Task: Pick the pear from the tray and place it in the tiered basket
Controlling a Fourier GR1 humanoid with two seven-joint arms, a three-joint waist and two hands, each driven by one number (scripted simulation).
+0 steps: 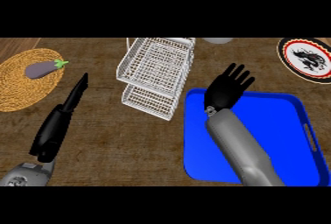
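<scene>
Grey forearms enter low, the left robot hand [61, 118] straight-fingered and empty over the worktop [116, 144], the right robot hand [227, 89] spread open above the blue tray [291, 131] beside the tiered basket [155, 70], the pear unseen, likely smooth, best cupped around its belly.

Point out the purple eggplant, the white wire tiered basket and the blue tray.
Purple eggplant [43, 69]: head view, middle of its body.
White wire tiered basket [157, 61]: head view, mesh floor of the upper tier.
Blue tray [284, 131]: head view, bare floor right of the forearm.
</scene>
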